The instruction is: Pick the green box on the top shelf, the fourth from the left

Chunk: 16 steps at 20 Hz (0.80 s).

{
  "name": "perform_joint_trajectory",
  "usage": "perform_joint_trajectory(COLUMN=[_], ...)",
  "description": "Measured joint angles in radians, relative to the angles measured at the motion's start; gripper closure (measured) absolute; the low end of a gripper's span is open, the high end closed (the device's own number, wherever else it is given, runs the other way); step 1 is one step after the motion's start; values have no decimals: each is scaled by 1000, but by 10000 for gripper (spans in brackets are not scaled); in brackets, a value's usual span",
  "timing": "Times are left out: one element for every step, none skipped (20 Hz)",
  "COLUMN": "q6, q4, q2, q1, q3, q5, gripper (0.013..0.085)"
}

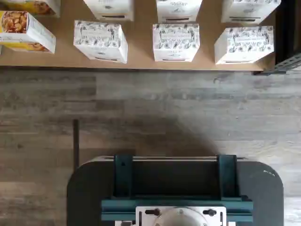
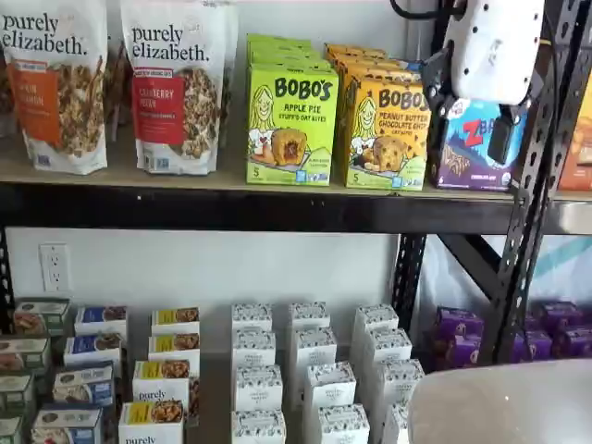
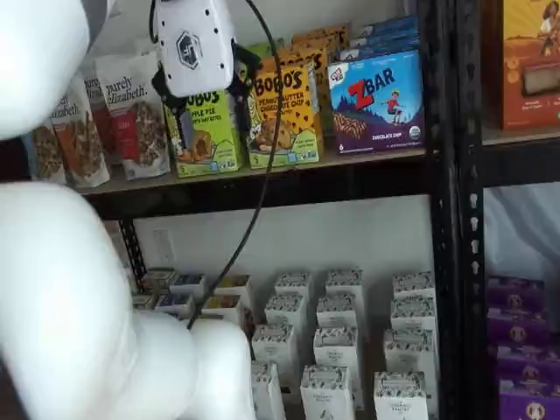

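My white-bodied gripper [image 2: 499, 125] hangs right of the upright lime-green Bobo's apple pie carton [image 2: 291, 123]; finger gap probably hidden, cannot tell.

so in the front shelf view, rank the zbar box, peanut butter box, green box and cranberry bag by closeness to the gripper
1. Zbar box, right behind the gripper.
2. Peanut butter box, just left.
3. Green box, further left.
4. Cranberry bag, farthest left on the top shelf.
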Motion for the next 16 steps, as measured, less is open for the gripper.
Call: perform_joint_trajectory(q6=[-10, -45, -65, -75, -80, -80, -79, -78, -78, -77, -76, -76, -75, -74, -74, -73], q4=[18, 83, 119, 137, 145, 146, 145, 144, 144, 144, 143, 143, 142, 141, 141, 140], q2=[-8, -38, -55, -63, -65, -65, -64, -63, -61, -60, -59, -59, -59, -59, -58, -58], q1=[-15, -78, -109, -122, -126, -127, -125, -124, -123, -123, -122, -121, -120, -119, -118, -117], q3=[7, 37, 52, 58, 60, 60, 58, 57, 56, 54, 54, 54, 54, 53, 53, 53], q5=[-13, -57, -83, -97, -102, -103, -102, -101, -100, -98, -96, -97, -97, -98, -98, -99], gripper=[130, 130, 130, 130, 130, 130, 130, 130, 130, 130, 130, 130, 130, 130, 130, 130])
